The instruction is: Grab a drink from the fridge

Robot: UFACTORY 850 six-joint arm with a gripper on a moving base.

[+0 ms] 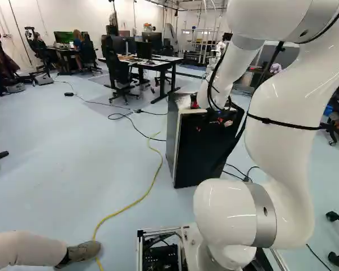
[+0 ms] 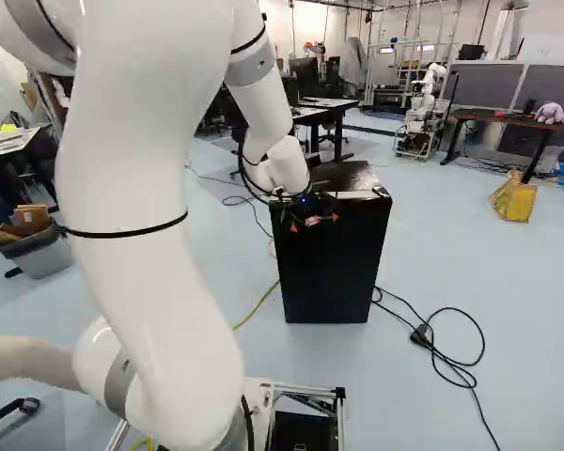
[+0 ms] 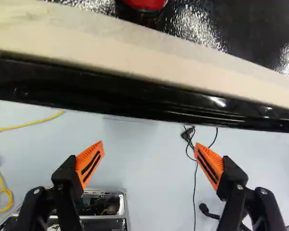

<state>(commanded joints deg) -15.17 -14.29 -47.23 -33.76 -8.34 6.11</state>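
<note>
Hovering by fridge [image 2: 327, 272] front — hand [image 2: 315, 223] spread wide | red object [image 3: 145, 4] atop — wrist and left base views only

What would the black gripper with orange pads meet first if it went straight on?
Most likely the pale blue floor, though the gripper might graze the glossy black fridge's front edge first; depth is unclear.

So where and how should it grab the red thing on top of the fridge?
Probably grip the red thing by its sides, the open pincer coming in level from the front of the fridge: it looks rounded and sits just behind the pale front edge. The wrist view cuts part of it off.
</note>
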